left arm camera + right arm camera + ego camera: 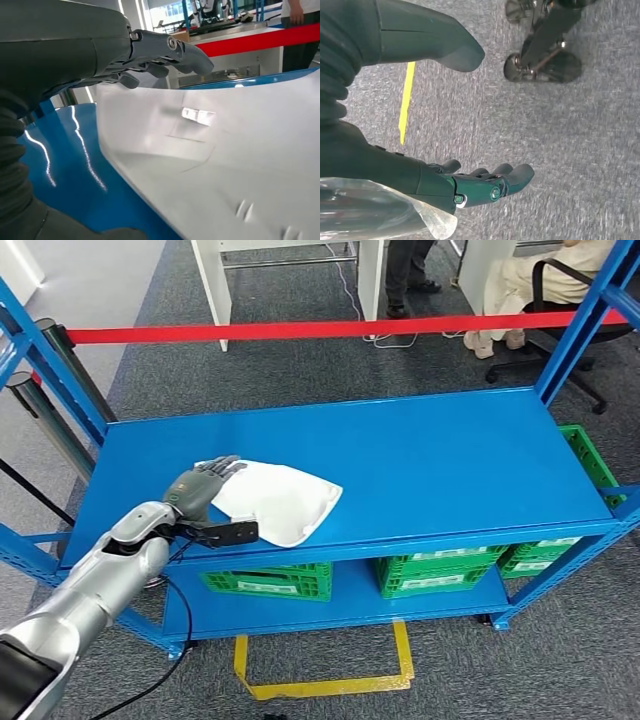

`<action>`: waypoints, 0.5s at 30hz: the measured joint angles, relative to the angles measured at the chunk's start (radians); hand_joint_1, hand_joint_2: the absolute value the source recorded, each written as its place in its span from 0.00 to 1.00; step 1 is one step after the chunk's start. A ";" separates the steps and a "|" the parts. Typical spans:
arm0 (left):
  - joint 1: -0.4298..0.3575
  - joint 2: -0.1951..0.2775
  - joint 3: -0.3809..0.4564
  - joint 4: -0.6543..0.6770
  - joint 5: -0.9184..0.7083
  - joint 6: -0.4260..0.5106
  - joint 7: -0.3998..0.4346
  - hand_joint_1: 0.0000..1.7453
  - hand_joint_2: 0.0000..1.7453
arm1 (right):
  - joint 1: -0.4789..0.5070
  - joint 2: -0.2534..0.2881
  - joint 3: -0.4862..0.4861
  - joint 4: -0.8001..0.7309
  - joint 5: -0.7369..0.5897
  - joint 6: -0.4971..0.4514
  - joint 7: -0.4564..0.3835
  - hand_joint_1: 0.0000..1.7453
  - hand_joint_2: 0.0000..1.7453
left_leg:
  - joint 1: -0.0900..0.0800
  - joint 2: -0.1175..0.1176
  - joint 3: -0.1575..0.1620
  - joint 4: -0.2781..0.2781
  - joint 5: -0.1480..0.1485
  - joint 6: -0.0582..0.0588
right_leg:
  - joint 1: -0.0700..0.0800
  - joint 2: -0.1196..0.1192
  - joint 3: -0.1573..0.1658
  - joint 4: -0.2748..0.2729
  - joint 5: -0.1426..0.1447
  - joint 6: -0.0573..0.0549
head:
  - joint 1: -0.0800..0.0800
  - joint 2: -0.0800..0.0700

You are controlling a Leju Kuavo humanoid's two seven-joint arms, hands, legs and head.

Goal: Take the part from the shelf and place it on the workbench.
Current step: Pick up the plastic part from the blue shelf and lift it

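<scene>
**Part not yet lifted from shelf**

Blue shelf (423, 455) across the scene, green crates (272, 580) on the lower level, red barrier tape (340, 328) and a seated person (528, 285) beyond. White part (283, 500) lying flat on the top level, toward the near left edge. Left hand (198, 490) at the part's left end, fingers (181, 50) stretched over its top surface, thumb low at the near edge; spread fairly wide, contact likely, firm grip not confirmed. Right hand (478, 182) hanging over grey carpet, fingers loosely apart, holding nothing. Judging by this: reach done; grasp, lift, carry and placing on the workbench all left.
</scene>
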 joint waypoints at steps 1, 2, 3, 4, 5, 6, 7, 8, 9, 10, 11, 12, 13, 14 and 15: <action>0.000 0.000 0.002 0.004 -0.002 0.003 0.002 0.00 1.00 | 0.000 0.000 0.000 0.000 0.001 0.000 0.000 0.00 1.00 | 0.000 0.000 0.014 -0.030 0.025 0.003 | 0.000 0.000 0.001 0.000 0.000 0.000 | 0.000 0.000; -0.002 0.000 0.004 0.006 -0.004 0.007 0.004 0.00 1.00 | 0.000 0.000 0.000 0.000 0.002 0.000 0.000 0.00 1.00 | 0.000 0.000 0.043 -0.092 0.061 0.007 | 0.000 0.000 0.002 0.000 -0.001 0.001 | 0.000 0.000; -0.005 -0.001 0.007 0.008 -0.006 0.011 0.004 0.00 1.00 | -0.001 0.000 0.000 0.000 0.003 0.000 -0.001 0.00 1.00 | -0.001 0.000 0.076 -0.161 0.091 0.012 | 0.001 0.001 0.003 0.000 -0.001 0.003 | 0.000 0.000; -0.008 -0.001 0.010 0.010 -0.008 0.015 0.005 0.00 1.00 | -0.001 0.000 0.000 0.000 0.003 0.000 -0.001 0.00 1.00 | -0.003 0.000 0.104 -0.222 0.111 0.017 | 0.003 0.001 0.002 0.002 -0.002 0.006 | 0.000 0.000; -0.012 -0.001 0.013 0.011 -0.012 0.018 0.004 0.00 1.00 | -0.001 0.000 0.000 0.000 0.004 0.000 -0.001 0.00 1.00 | -0.005 -0.001 0.121 -0.260 0.118 0.021 | 0.004 0.000 -0.001 0.002 -0.001 0.011 | 0.001 0.000; -0.015 -0.001 0.015 0.013 -0.015 0.021 0.004 0.00 1.00 | -0.001 0.000 0.000 0.000 0.005 0.001 -0.001 0.00 1.00 | -0.008 -0.001 0.126 -0.275 0.115 0.024 | 0.004 0.000 -0.003 0.001 0.000 0.017 | 0.001 0.000; -0.016 -0.002 0.017 0.016 -0.019 0.024 0.002 0.00 1.00 | -0.001 0.000 0.000 0.000 0.005 0.001 0.000 0.00 1.00 | -0.009 -0.001 0.126 -0.280 0.115 0.027 | 0.004 0.000 -0.004 0.000 0.001 0.024 | 0.002 0.000; -0.016 -0.002 0.019 0.018 -0.023 0.027 -0.001 0.00 1.00 | -0.001 0.000 0.000 0.000 0.006 0.001 0.000 0.00 1.00 | -0.008 -0.001 0.127 -0.282 0.117 0.032 | 0.003 -0.001 -0.006 -0.001 0.001 0.030 | 0.002 0.000; -0.017 -0.003 0.021 0.020 -0.026 0.030 -0.004 0.00 1.00 | -0.001 0.000 0.000 0.000 0.007 0.001 0.000 0.00 1.00 | -0.006 0.000 0.128 -0.286 0.119 0.038 | 0.002 -0.001 -0.010 0.006 -0.006 0.035 | 0.002 0.000; -0.019 -0.005 0.023 0.022 -0.029 0.033 -0.006 0.00 1.00 | -0.001 0.000 0.000 0.000 0.007 0.002 0.000 0.00 1.00 | -0.004 0.000 0.130 -0.290 0.122 0.044 | 0.002 -0.002 -0.021 0.028 -0.022 0.040 | 0.003 0.000; -0.021 -0.006 0.025 0.024 -0.032 0.035 -0.008 0.00 1.00 | -0.001 0.000 0.000 0.000 0.007 0.002 0.000 0.00 1.00 | -0.002 0.001 0.131 -0.293 0.124 0.048 | 0.001 -0.002 -0.043 0.073 -0.048 0.042 | 0.004 0.000; -0.021 -0.008 0.026 0.026 -0.033 0.036 -0.009 0.00 1.00 | -0.001 0.000 0.000 0.000 0.008 0.002 0.000 0.00 1.00 | -0.003 0.001 0.131 -0.293 0.124 0.051 | 0.001 -0.002 -0.072 0.137 -0.079 0.044 | 0.005 0.000; -0.021 -0.009 0.026 0.028 -0.034 0.037 -0.009 0.00 1.00 | -0.001 0.000 -0.001 0.000 0.008 0.002 0.001 0.00 1.00 | -0.004 0.001 0.130 -0.292 0.124 0.053 | 0.002 -0.002 -0.105 0.207 -0.108 0.046 | 0.006 0.000; -0.019 -0.011 0.026 0.031 -0.034 0.037 -0.009 0.00 1.00 | -0.001 0.000 -0.001 0.000 0.008 0.002 0.001 0.00 1.00 | -0.005 0.001 0.130 -0.292 0.124 0.053 | 0.002 -0.002 -0.132 0.260 -0.123 0.047 | 0.006 0.000; -0.017 -0.011 0.026 0.033 -0.035 0.037 -0.009 0.00 1.00 | 0.000 0.000 -0.001 0.000 0.008 0.002 0.001 0.00 1.00 | -0.005 0.001 0.130 -0.291 0.123 0.053 | 0.002 -0.002 -0.144 0.281 -0.121 0.047 | 0.006 0.000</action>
